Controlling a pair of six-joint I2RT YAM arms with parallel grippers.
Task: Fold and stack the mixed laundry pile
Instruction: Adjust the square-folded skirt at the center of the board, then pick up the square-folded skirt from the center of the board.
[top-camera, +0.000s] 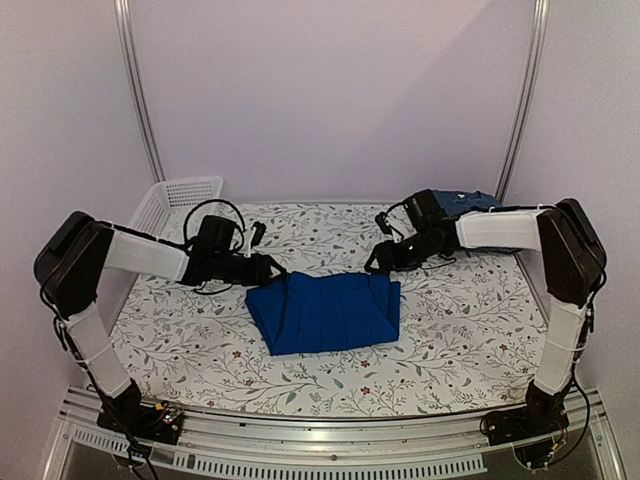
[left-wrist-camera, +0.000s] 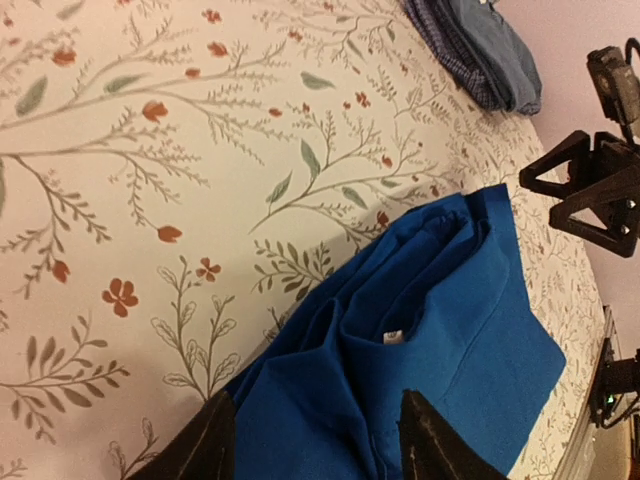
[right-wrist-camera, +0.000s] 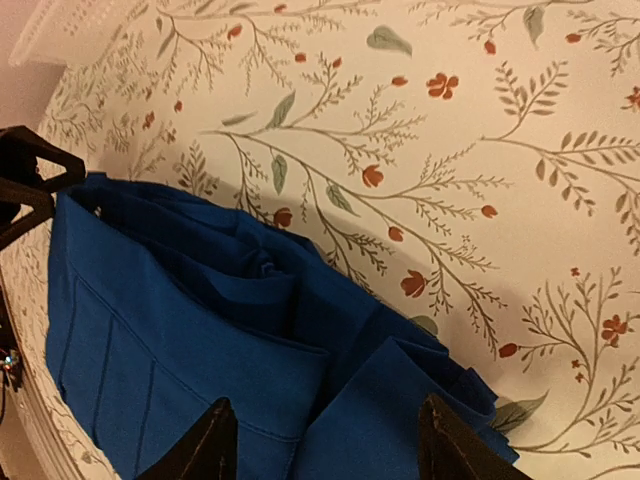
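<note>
Lighting soft and diffuse; 3 views, 2 colour casts.
Top view cool, pale, evenly lit; a bright glint sits on the front metal rail (top-camera: 320, 437). Both wrist views run warm and yellowish, with a soft grey shadow on the floral table cover (right-wrist-camera: 480, 290) beside the royal-blue garment (right-wrist-camera: 200, 340). Far corners of the wrist views go soft.

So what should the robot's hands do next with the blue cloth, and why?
Probably lift both straight up. The left gripper and right gripper sit open at the far corners of the royal-blue garment, gripping nothing, and it already lies folded, so backing off would free them to carry it toward the folded stack at the far right.
</note>
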